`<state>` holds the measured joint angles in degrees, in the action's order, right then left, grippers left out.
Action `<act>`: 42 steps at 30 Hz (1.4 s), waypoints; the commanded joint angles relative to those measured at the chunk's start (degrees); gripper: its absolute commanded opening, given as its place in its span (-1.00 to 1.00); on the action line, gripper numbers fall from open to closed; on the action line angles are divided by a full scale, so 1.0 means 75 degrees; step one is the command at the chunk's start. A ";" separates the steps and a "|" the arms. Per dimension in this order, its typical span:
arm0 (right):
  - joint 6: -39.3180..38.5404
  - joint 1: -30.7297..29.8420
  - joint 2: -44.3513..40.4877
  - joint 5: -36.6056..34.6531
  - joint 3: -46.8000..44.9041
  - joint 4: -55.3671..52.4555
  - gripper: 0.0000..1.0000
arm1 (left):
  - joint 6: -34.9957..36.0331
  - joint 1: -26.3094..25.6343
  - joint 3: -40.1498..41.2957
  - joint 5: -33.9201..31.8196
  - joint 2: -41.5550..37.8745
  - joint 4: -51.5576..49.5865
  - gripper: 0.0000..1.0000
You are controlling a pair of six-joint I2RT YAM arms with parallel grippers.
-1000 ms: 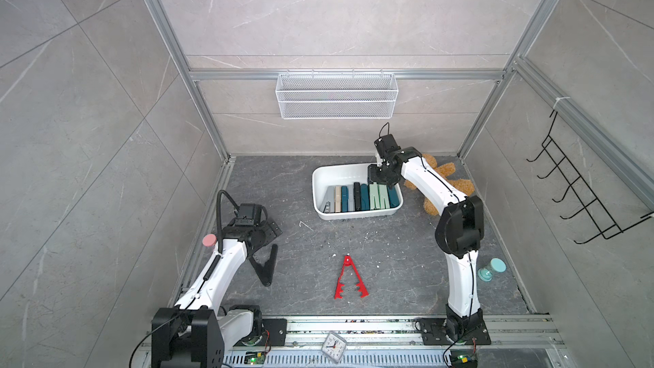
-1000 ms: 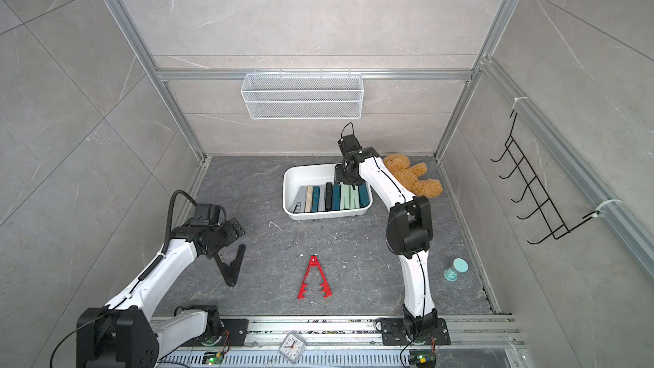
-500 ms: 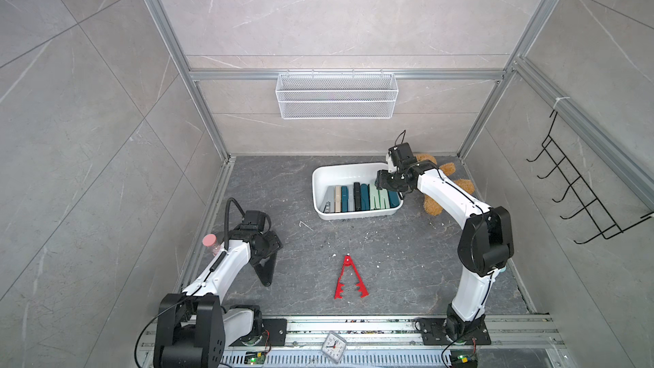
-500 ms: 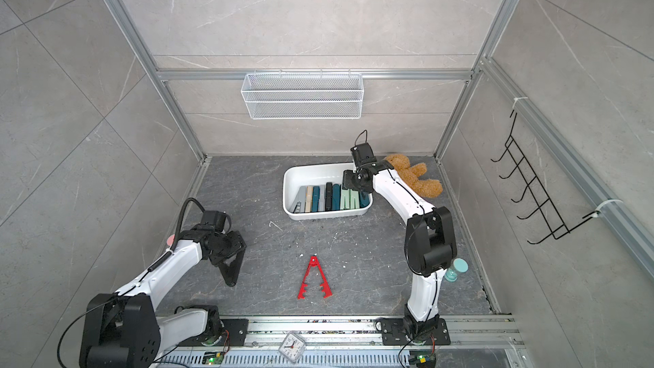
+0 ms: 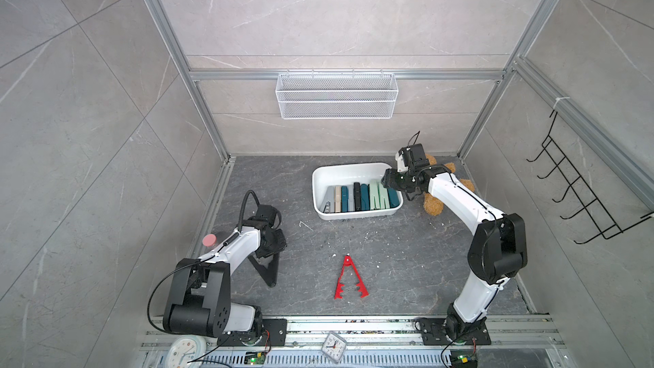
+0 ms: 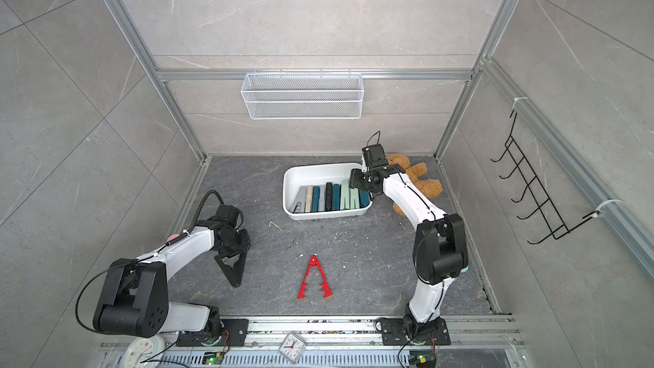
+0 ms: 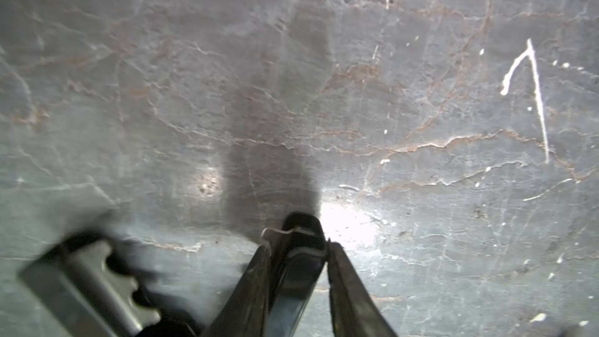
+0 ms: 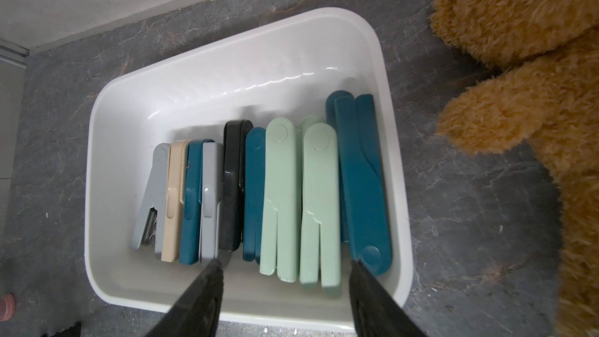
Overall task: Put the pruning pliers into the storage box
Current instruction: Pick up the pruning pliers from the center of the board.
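Note:
Black V-shaped pruning pliers [image 5: 266,270] [image 6: 231,269] lie on the dark floor at the left. My left gripper [image 5: 272,256] [image 7: 298,248] is closing on one of their arms [image 7: 301,231]; the other arm [image 7: 90,280] shows blurred beside it. Red toothed pliers [image 5: 348,279] [image 6: 314,279] lie open near the front middle, touched by neither gripper. The white storage box [image 5: 354,165] [image 6: 318,168] [image 8: 227,69] holds several pliers in a row: teal, mint, black, grey and beige. My right gripper [image 5: 387,182] [image 8: 285,264] hovers open over the box's right end, holding nothing.
A brown teddy bear [image 5: 433,205] [image 8: 518,59] lies right of the box, behind my right arm. A white wire basket [image 5: 336,100] hangs on the back wall and a black hook rack [image 5: 580,200] on the right wall. Two clocks [image 5: 332,346] [image 5: 184,352] sit by the front rail.
My left gripper has come down and is closing on an arm of the black pliers. My right arm's elbow has swung right, and its gripper has moved slightly to the right over the box.

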<state>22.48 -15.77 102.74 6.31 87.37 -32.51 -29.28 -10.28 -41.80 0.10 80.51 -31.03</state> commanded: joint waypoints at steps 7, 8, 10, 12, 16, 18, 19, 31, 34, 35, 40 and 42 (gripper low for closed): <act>0.0211 0.0344 -0.0646 0.0277 -0.0693 0.0368 0.27 | 0.0194 -0.0368 -0.0550 -0.0183 0.0560 0.0075 -0.58; 0.0214 0.0365 -0.0683 0.0281 -0.0741 0.0386 0.27 | 0.0200 -0.0394 -0.0604 -0.0201 0.0593 0.0096 -0.61; 0.0236 0.0421 -0.0760 0.0303 -0.0871 0.0422 0.27 | 0.0211 -0.0472 -0.0765 -0.0231 0.0693 0.0150 -0.66; 0.0249 0.0481 -0.0802 0.0325 -0.0964 0.0450 0.27 | 0.0246 -0.0534 -0.0952 -0.0258 0.0820 0.0168 -0.70; 0.0272 0.0549 -0.0904 0.0349 -0.1141 0.0514 0.27 | 0.0364 -0.0660 -0.1485 -0.0296 0.1182 0.0126 -0.83; 0.0272 0.0579 -0.0951 0.0356 -0.1234 0.0526 0.27 | 0.0442 -0.0755 -0.1762 -0.0300 0.1293 0.0056 -0.86; 0.0272 0.0592 -0.0978 0.0357 -0.1269 0.0526 0.27 | 0.0476 -0.0820 -0.1897 -0.0337 0.1321 0.0010 -0.87; 0.0272 0.0785 -0.1143 0.0355 -0.1571 0.0560 0.27 | 0.0568 -0.1124 -0.2593 -0.0144 0.1031 -0.0143 -0.91; 0.0295 0.0791 -0.1127 0.0383 -0.1599 0.0573 0.27 | 0.0558 -0.1118 -0.2586 -0.0079 0.0928 -0.0093 -0.91; 0.0303 0.0797 -0.1124 0.0390 -0.1597 0.0579 0.27 | 0.0564 -0.1116 -0.2583 -0.0052 0.0904 -0.0051 -0.91; 0.0307 0.0790 -0.1072 0.0582 -0.1674 0.0662 0.26 | 0.0543 -0.1119 -0.2745 0.0065 0.0925 0.0031 -0.94; 0.0248 0.0796 -0.1044 0.0724 -0.1726 0.0719 0.26 | 0.0530 -0.1116 -0.2805 0.0136 0.0881 0.0043 -0.93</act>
<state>24.01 -9.98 96.07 9.91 75.85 -28.16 -26.13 -18.65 -60.66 0.21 88.73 -31.40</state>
